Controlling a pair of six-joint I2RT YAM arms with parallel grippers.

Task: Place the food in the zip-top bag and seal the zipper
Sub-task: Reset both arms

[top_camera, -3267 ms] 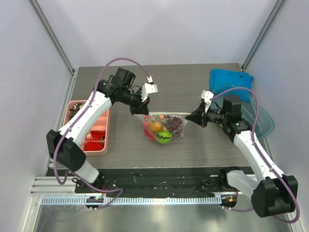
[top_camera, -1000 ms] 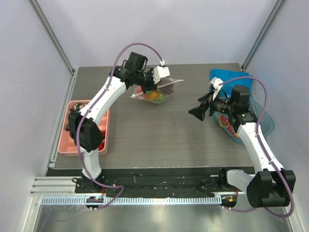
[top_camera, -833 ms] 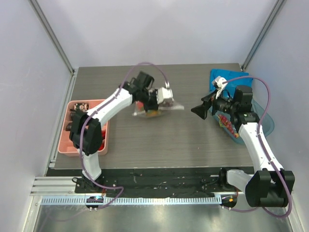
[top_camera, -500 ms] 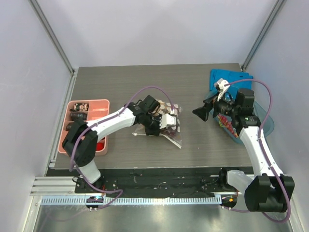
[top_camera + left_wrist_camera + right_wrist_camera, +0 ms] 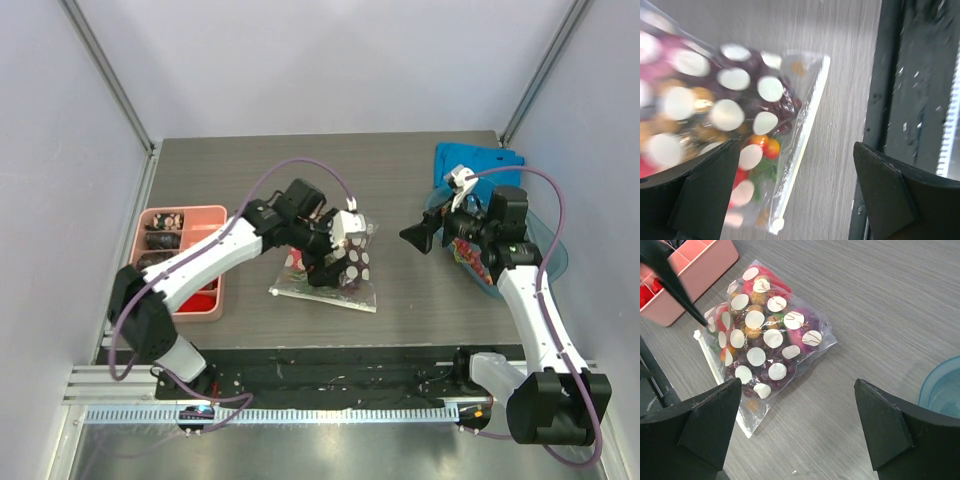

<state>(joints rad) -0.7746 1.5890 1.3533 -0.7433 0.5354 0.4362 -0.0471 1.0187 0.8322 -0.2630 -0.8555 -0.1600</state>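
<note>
The zip-top bag [image 5: 345, 278] is lying flat on the table [image 5: 420, 300], right of the pink tray [image 5: 695, 280] and apart from it, with the food [image 5: 760, 335] sitting inside. The left gripper [image 5: 796, 147] is hovering over it with jaws spread wide. The right gripper [image 5: 797, 385], farther from the tray, is also gaping wide.

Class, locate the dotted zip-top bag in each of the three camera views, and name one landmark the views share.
Top external: zip-top bag lies mid-table.
Left wrist: the bag fills the left half, blurred.
Right wrist: the bag sits left of centre, beside the pink tray.
Shared landmark: the whitish zipper on the bag's edge facing the black table border.
</note>
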